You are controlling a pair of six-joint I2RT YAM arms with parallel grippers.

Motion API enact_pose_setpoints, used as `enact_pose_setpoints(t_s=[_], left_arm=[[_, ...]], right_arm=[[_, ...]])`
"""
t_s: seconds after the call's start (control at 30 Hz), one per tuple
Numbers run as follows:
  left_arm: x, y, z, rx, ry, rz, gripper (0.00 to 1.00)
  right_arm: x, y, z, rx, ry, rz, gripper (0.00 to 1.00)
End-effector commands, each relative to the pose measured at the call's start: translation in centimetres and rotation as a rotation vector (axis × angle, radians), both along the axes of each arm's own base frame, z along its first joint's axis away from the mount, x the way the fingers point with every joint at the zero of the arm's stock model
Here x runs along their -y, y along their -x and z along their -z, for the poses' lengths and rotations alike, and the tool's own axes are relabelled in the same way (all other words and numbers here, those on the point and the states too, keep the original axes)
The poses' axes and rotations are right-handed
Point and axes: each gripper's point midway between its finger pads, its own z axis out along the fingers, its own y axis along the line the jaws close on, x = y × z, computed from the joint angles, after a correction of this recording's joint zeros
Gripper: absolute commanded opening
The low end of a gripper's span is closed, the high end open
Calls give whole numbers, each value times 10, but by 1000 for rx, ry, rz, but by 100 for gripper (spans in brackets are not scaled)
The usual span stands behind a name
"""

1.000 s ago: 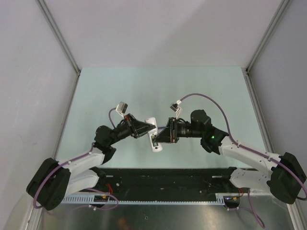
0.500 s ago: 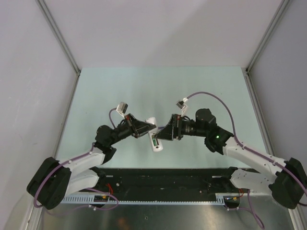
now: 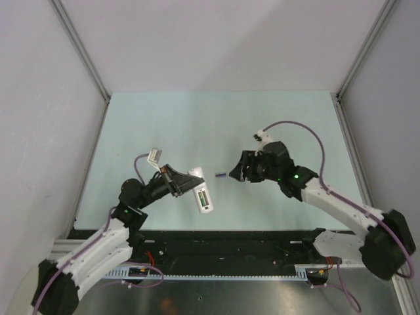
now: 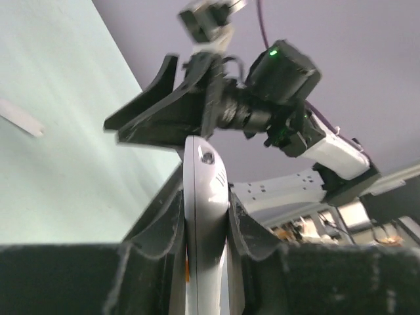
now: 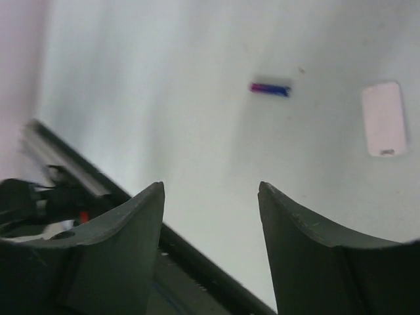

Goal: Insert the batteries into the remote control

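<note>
I have the left pincer point(image 3: 190, 183) clenched on the remote control point(image 3: 202, 195); in the left wrist view it stands edge-on between the fingers. The right pincer point(image 3: 231, 173) is released, jaws apart, nothing between them. The purple-blue battery point(image 3: 221, 175) lies flat on the worktop point(image 3: 197, 125), just beyond the right pincer's tips and not touching them. A flat white piece point(image 5: 384, 118) lies farther off.

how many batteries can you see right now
2: a dark purple-blue cylindrical battery lies loose on the pale green table; a green battery seems seated in the slim white plastic remote.
</note>
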Motion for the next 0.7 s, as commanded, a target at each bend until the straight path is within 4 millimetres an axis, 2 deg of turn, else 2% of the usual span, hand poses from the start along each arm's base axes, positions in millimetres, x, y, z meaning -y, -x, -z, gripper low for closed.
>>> enact_pose_setpoints(t_s=[0.0, 0.03, 0.07, 0.1, 0.17, 0.23, 0.27, 0.33, 0.37, 0.4, 0.47, 0.6, 0.67], left_arm=[[-19, -6, 14, 48, -161, -112, 0], [-20, -5, 20, 24, -192, -107, 0], [-19, -4, 16, 34, -201, -100, 0], [-20, -3, 18, 30, -209, -98, 0], [-22, -2, 21, 25, -210, -105, 0], [-23, -2, 21, 24, -204, -116, 0], [-24, -2, 21, 28, -203, -118, 0], [-25, -2, 20, 37, -204, -125, 0], [-25, -2, 17, 52, -203, -125, 0], [-25, -2, 17, 56, -205, -125, 0], [-26, 0, 11, 83, -203, -123, 0], [-27, 1, 10, 93, -205, -129, 0], [-27, 1, 11, 88, -207, -128, 0]], right_arm=[[3, -23, 43, 34, 251, 13, 55], [-2, -27, 45, 40, 267, -2, 51], [-9, -29, 64, 22, 310, -30, 49], [-12, -31, 71, 13, 328, -30, 48], [-25, -33, 78, 15, 349, -52, 51], [-26, -42, 94, 29, 428, -13, 60], [-35, -42, 92, 58, 440, -28, 63], [-38, -48, 104, 76, 509, -16, 65], [-44, -56, 99, 98, 517, -12, 65], [-44, -58, 108, 113, 567, -31, 65], [-48, -64, 107, 128, 586, -46, 66], [-50, -72, 111, 119, 604, -47, 76], [-46, -75, 120, 108, 642, -36, 76]])
